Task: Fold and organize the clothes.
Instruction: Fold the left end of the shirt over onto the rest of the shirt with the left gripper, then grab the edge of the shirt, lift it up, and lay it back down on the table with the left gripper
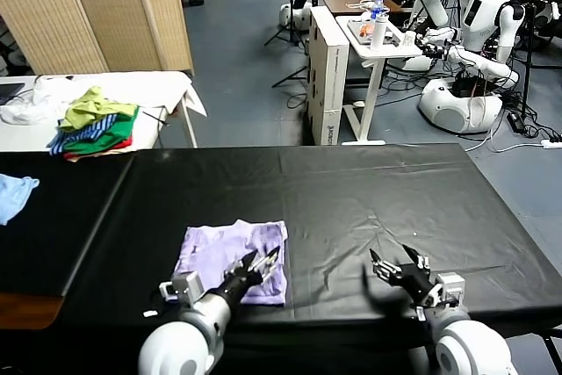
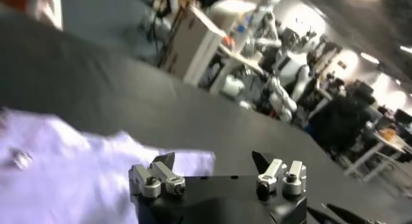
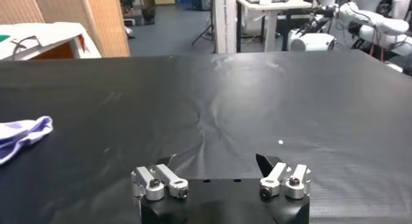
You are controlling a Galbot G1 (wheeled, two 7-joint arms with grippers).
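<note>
Pale lilac T-shirt point(image 1: 233, 256) (print apparently hidden), black table cover point(image 1: 351, 191), green-blue-red garment pile point(image 1: 95, 127)

Before me stretches the long table point(image 1: 351, 191), draped in a creased black sheet. On it, toward my left, lies a pale lilac T-shirt of thin soft fabric point(image 1: 230, 255), folded flat. A small light blue cloth point(image 1: 13, 195) rests at the far left edge.

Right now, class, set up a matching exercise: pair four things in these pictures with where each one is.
Things:
1. lilac T-shirt
2. left claw
3. right claw
4. garment pile

Places:
A. over bare black cloth
B. white side table
C. folded on the black table, near its front
D. over the shirt's corner

Pairs: 1-C, 2-D, 3-A, 4-B
</note>
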